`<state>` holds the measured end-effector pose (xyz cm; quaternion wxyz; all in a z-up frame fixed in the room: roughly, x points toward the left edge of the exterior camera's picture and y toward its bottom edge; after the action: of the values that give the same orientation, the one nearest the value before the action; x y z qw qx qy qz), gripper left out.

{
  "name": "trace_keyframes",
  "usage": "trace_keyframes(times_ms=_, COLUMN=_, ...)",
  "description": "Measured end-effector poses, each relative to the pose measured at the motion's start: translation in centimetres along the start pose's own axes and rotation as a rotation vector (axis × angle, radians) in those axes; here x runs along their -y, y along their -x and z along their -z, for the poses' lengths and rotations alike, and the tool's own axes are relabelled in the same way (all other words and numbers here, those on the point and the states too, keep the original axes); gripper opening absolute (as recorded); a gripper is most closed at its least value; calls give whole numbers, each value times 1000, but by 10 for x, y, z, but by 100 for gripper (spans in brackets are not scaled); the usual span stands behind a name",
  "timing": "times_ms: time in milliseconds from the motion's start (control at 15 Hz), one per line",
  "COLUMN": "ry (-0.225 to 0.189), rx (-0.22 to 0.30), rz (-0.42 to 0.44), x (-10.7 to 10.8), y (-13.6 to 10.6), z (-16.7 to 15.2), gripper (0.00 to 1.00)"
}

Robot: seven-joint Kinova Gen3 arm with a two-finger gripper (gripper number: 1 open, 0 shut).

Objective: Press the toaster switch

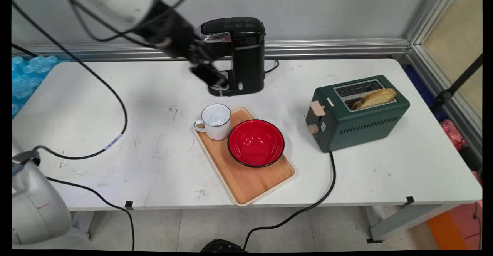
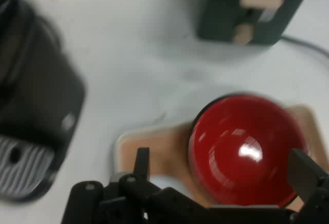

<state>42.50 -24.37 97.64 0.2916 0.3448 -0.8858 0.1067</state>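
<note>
Wooden tray carries red bowl and white mug; my claw hangs spread apart and empty above them, beside the coffee maker.

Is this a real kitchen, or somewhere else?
Probably not a real kitchen. It looks like a robot lab set up like one: a coffee maker, a green toaster with bread in it, and a tray with a mug and a red bowl sit on a plain white table.
</note>
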Motion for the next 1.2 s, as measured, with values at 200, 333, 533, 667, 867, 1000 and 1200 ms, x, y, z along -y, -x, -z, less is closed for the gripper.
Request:
trace_keyframes(times_ms=200, ry=45, rx=-26, rz=-19, x=-16, y=-28, z=-26, gripper=100)
trace_keyframes(times_ms=333, ry=69, rx=-42, rz=-33, x=-24, y=-47, z=-45, gripper=100)
trace_keyframes(times_ms=533, ry=93, rx=-58, rz=-53, x=-33, y=-68, z=-71, gripper=100)
trace_keyframes(times_ms=667, ry=107, rx=-66, rz=-66, x=-38, y=-82, z=-92, gripper=100)
trace_keyframes(times_ms=867, ry=118, rx=-69, rz=-82, x=-44, y=-95, z=-117, gripper=100)
trace_keyframes(times_ms=1000, ry=120, rx=-65, rz=-90, x=-47, y=-102, z=-132, gripper=100)
trace_keyframes(times_ms=1200, ry=127, rx=-58, rz=-98, x=-52, y=-109, z=-153, gripper=0)
